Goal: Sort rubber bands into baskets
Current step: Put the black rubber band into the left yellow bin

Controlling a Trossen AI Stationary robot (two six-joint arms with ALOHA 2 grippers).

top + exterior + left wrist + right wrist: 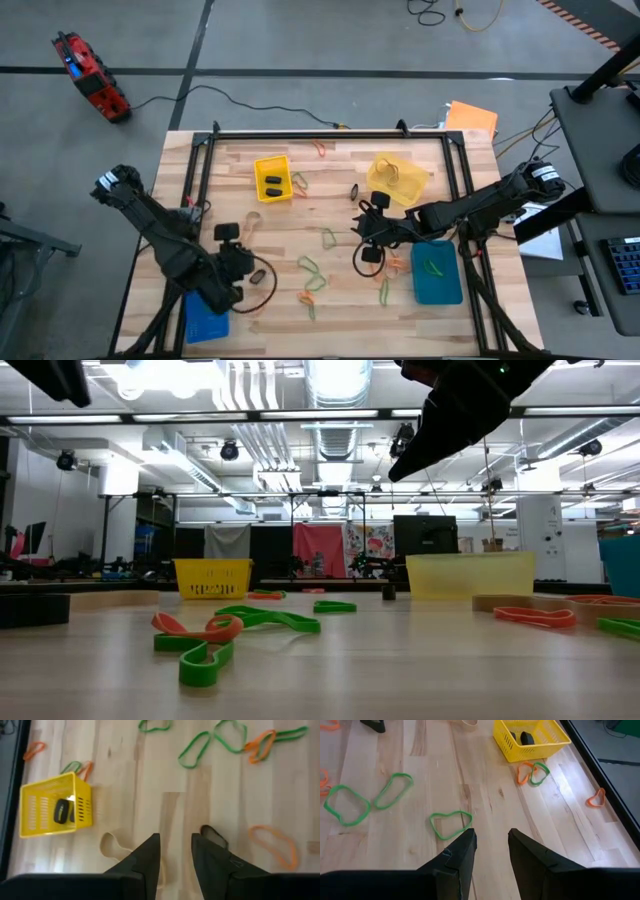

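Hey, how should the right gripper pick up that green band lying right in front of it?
Come straight down on the green band: it lies flat on the table. Pinch one thin side of the loop; the right gripper, fingers apart, is well above it.

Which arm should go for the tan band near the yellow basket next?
Left. Its end effector hangs high above the table near the tan band, fingers apart with nothing between them. The right end effector sits across the table over green bands, farther from it.
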